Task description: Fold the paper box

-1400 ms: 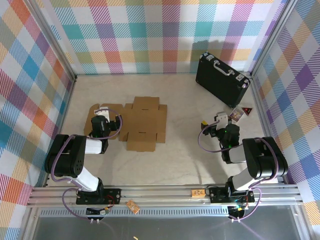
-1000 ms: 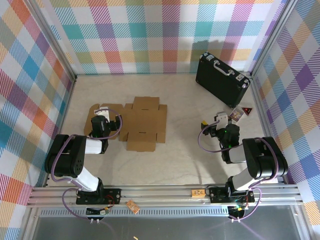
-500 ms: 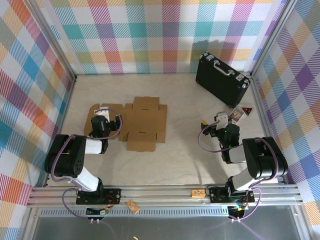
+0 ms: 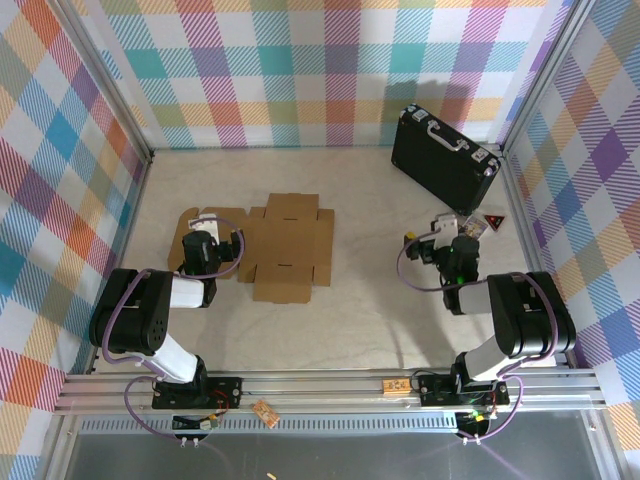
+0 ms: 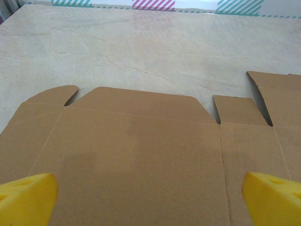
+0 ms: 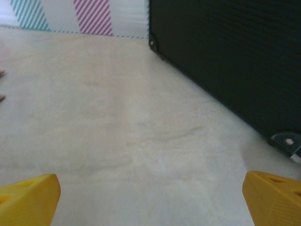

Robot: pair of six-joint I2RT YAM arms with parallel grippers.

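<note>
Paper box, a brown corrugated cardboard cross-shaped sheet (image 4: 288, 250), lies flat on the beige table (image 4: 360, 310), left of centre; no flap raised, all folding remains. Left gripper (image 5: 150, 197) and right gripper (image 6: 150, 197) stand spread, empty.

The left arm (image 4: 150, 318) and the right arm (image 4: 515, 322) have bulky black joints joined by white link sections, each on a black base plate (image 4: 197, 390). A thin purple cable (image 4: 399, 268) loops along each arm. The fingertips (image 5: 26, 200) are blunt yellow wedges.
</note>
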